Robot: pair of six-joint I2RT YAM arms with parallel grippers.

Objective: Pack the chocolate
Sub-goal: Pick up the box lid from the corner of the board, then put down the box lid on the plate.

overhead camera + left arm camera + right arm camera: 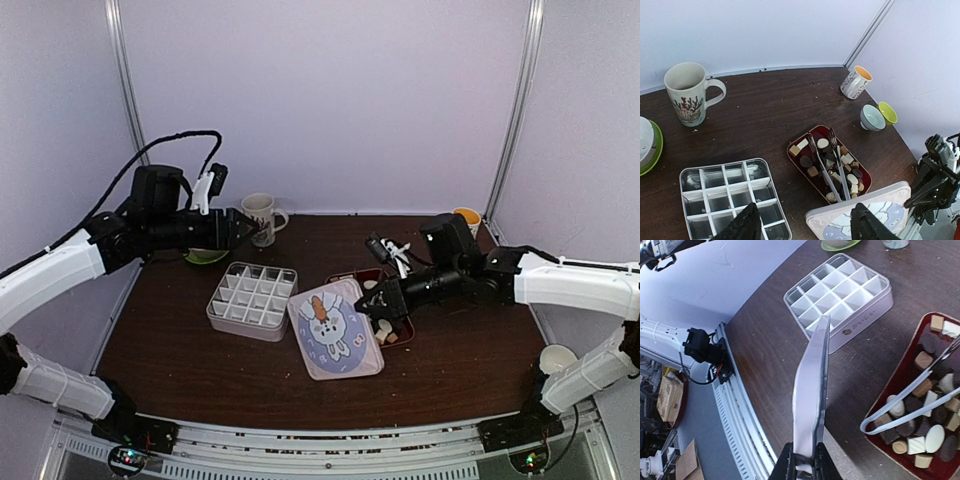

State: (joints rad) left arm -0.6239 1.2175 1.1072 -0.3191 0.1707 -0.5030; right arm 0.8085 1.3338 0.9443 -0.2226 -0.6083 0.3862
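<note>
We see the chocolate piled in the red tray, w/ the tongs lying right on top of it. None is in the box yet; its little squares look bare. The right gripper is pinched tight on one edge of the lid, which sits between box & tray. We can't tell if the lid touches the table. The left gripper hangs over the near side of the box, fingers spread wide, nothing in them.

We think the pieces are light, small & hard, but easy to dent or smear if squeezed a lot. The round ones prob. roll & slip. Best to grab one piece at a time by its two flat sides w/ a soft squeeze, or use the tongs. The pieces touch each other, so start at the pile's edge.
</note>
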